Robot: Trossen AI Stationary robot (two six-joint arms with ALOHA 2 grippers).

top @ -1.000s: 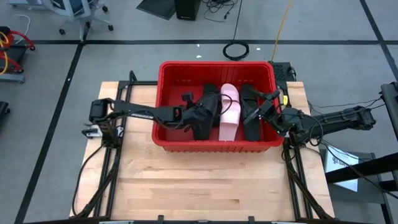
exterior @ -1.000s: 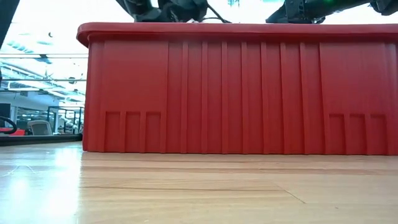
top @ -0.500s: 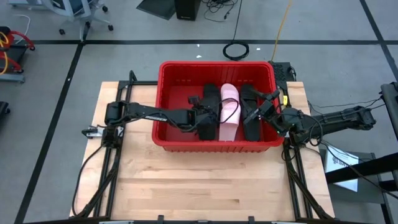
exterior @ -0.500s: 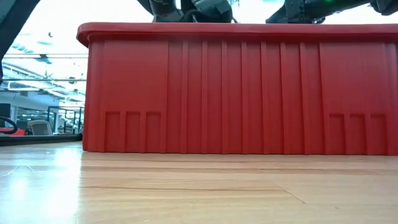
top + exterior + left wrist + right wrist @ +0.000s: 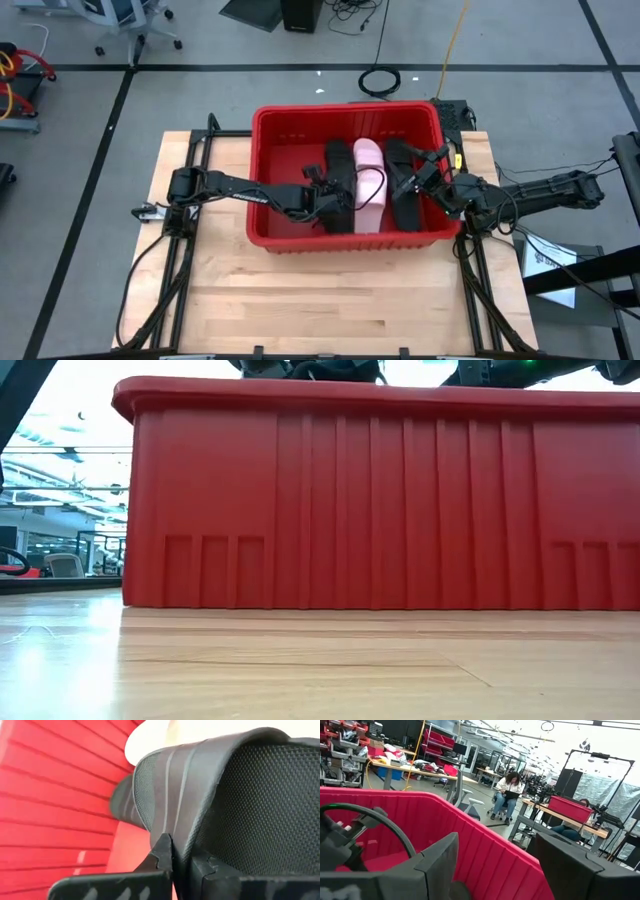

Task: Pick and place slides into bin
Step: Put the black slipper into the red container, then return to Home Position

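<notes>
- From above, the red bin [image 5: 268, 160] sits toward the back of the wooden table [image 5: 330, 290], and the slides lie inside it side by side: a black slide [image 5: 338, 185] left of middle, a pale pink slide [image 5: 370, 185] beside it, and another black slide [image 5: 403, 185] toward the right wall.
- The same view shows the left arm reaching over the bin's left wall, with the left pincer [image 5: 322, 195] down at the near part of the left black slide.
- Only the left wrist view settles the grip: the left pincer [image 5: 172, 857] is clenched on the edge of that slide's wide black strap [image 5: 200, 785], whose mesh lining faces the camera; the bin's ribbed red wall and a pale patch of the pink slide lie past it.
- The right pincer [image 5: 432, 172] hangs over the bin's right side, just beside the right-hand black slide.
- In the right wrist view its dark fingers [image 5: 437, 865] stand well apart with nothing between them, released, above the bin's red wall; far behind, a seated person [image 5: 507, 787] is at a bench.
- The level view across the table shows almost nothing but the bin's ribbed outer wall [image 5: 380, 500]; the slides are hidden, and only dark bits of the arms peek over the rim.
</notes>
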